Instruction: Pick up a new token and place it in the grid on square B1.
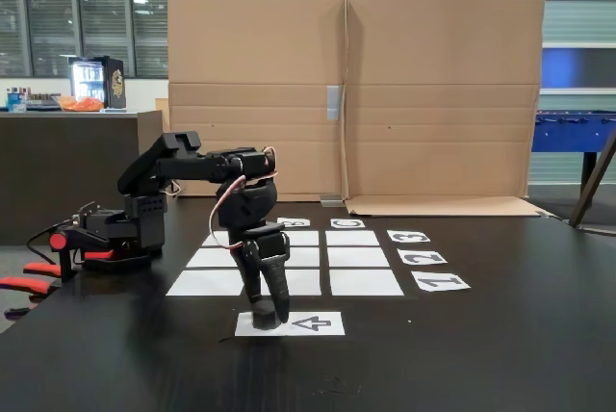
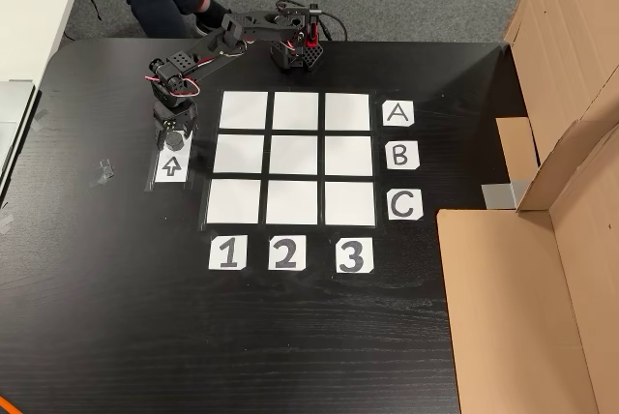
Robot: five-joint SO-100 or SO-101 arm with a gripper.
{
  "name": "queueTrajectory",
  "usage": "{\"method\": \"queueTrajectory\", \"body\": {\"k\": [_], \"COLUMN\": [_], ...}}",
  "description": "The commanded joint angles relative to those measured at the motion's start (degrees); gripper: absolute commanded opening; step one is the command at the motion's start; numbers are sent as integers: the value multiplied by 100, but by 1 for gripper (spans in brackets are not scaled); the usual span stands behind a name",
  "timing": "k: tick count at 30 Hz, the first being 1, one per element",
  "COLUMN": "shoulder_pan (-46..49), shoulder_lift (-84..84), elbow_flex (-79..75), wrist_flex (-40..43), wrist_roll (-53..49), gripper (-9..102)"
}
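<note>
Claw (image 1: 269, 313) down over token (image 1: 264, 317) on arrow sheet (image 1: 313, 322) — grip state unclear to us. We'd confirm squeeze, lift straight, carry to square B1 (image 2: 241, 154).

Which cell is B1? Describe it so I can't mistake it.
In the other view, find the grid of nine white rectangles. Square B1 is in its middle row, level with the B card, in the column above the 1 card, nearest the arrow sheet.

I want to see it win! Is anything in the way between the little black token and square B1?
Nothing visible. The token sits under the gripper on the arrow sheet; square B1, just beside it, looks bare.
</note>
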Motion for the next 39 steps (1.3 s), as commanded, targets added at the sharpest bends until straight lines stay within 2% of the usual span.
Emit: {"method": "queueTrajectory", "body": {"k": [1,20,39], "shoulder_pan": [35,70,114], "shoulder_lift": [44,-53,-44], "elbow_flex": [-246,-431,-650], "wrist_flex": [-35,-44,62], "wrist_roll": [62,211,378], "gripper": [25,17,15]}}
